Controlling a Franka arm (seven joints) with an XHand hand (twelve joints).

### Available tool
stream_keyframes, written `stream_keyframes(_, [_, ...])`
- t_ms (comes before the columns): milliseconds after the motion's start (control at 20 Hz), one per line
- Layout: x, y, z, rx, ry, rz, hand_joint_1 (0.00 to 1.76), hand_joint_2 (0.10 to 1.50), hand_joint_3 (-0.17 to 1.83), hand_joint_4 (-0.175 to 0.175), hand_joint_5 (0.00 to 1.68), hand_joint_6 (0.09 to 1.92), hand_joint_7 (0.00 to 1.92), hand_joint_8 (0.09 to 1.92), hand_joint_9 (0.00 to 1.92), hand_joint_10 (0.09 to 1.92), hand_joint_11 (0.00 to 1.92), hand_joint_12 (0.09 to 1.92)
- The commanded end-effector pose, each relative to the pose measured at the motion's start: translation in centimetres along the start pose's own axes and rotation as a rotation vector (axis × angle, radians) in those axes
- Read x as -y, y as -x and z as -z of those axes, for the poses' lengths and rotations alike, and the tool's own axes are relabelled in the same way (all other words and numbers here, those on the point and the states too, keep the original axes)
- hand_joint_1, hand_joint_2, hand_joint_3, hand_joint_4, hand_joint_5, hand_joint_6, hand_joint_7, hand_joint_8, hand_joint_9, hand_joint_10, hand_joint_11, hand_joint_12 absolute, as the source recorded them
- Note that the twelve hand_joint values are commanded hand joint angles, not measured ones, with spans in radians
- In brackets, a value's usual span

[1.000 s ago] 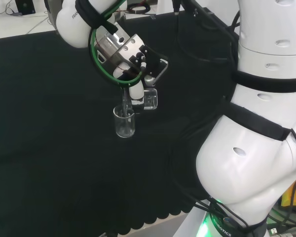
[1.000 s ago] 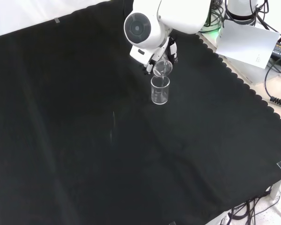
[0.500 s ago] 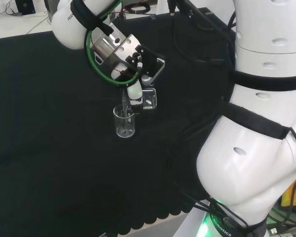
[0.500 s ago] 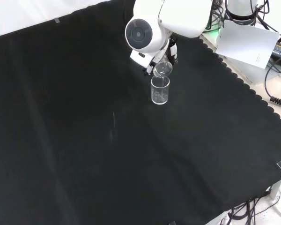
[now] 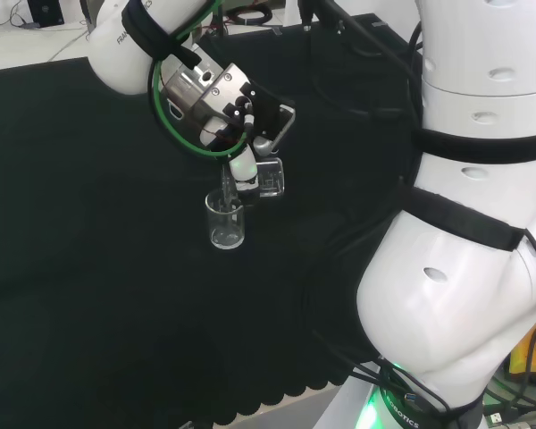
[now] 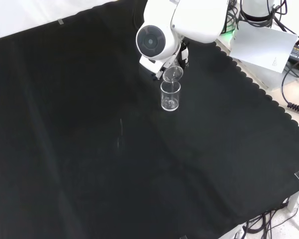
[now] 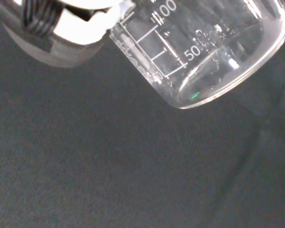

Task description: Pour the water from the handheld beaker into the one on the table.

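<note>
Two beakers: robot hand (image 5: 243, 170) tilts one (image 5: 266, 178) over another (image 5: 225, 221).

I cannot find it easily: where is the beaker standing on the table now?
In the front view the table beaker stands upright on the black cloth, directly below the tilted handheld beaker.

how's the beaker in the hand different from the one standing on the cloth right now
Pose: the held beaker is tipped well over, its lip above the standing beaker, which is upright.
Support: the held beaker is off the cloth, with the hand curled round it; the standing beaker rests on the black cloth and nothing grips it.
Place: in the front view the held beaker is just above the standing beaker's mouth.
Shared: both are clear beakers.
</note>
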State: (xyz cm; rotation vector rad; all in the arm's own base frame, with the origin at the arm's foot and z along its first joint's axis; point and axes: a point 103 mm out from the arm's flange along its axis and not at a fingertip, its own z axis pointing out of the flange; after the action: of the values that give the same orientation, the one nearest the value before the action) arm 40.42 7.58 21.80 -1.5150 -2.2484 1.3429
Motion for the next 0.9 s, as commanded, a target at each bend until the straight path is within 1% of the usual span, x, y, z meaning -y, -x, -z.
stream_keyframes(50, [-0.03,-0.13,0.31,0.017,-0.023,-0.014,1.19,1.04,-0.17,-0.064,1.34,0.45,1.46,0.98,1.65,0.65,1.42,0.77])
stream_keyframes(650, [-0.32,-0.18,0.62,0.045,-0.071,-0.023,1.19,1.05,-0.17,-0.062,1.33,0.47,1.46,0.98,1.65,0.65,1.42,0.77])
stream_keyframes(800, [-0.42,-0.18,0.67,0.058,-0.083,-0.026,1.19,1.05,-0.17,-0.062,1.33,0.47,1.46,0.98,1.65,0.65,1.42,0.77])
stream_keyframes(900, [-0.46,-0.20,0.67,0.079,-0.083,-0.031,1.19,1.05,-0.17,-0.062,1.33,0.47,1.46,0.98,1.65,0.65,1.42,0.77])
